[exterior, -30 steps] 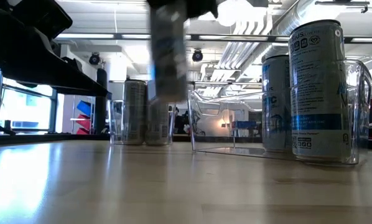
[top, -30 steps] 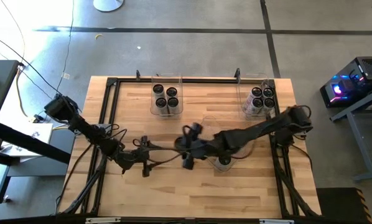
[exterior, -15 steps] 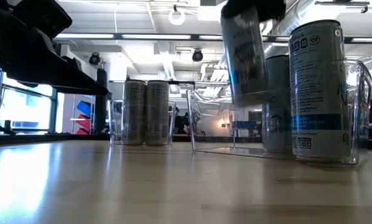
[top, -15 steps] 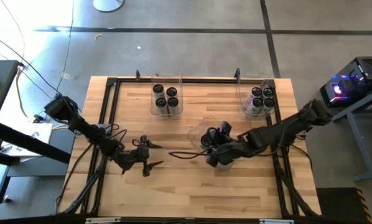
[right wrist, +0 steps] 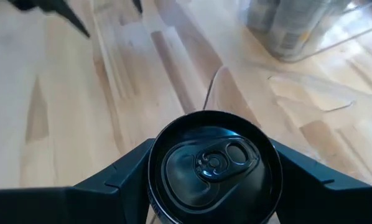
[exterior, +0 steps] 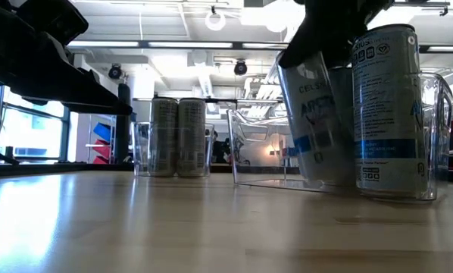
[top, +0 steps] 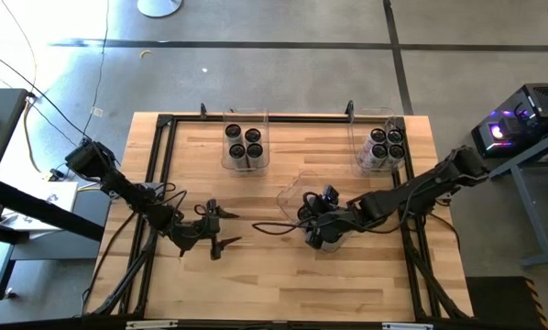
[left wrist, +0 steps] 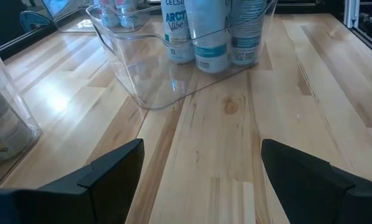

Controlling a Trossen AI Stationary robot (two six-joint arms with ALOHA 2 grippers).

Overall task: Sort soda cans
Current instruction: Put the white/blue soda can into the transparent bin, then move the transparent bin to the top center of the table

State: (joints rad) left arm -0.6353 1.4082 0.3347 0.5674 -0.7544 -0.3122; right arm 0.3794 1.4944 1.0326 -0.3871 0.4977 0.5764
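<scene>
Held soda can [exterior: 317, 114] now tilted, lower, at clear bin [exterior: 245, 152]

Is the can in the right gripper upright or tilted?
Tilted: in the low view the held can leans beside the upright can, clamped by the right gripper.

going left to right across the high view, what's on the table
left gripper, open → bin of four cans → right gripper, holding a can over the middle bin → far right bin of cans
</scene>
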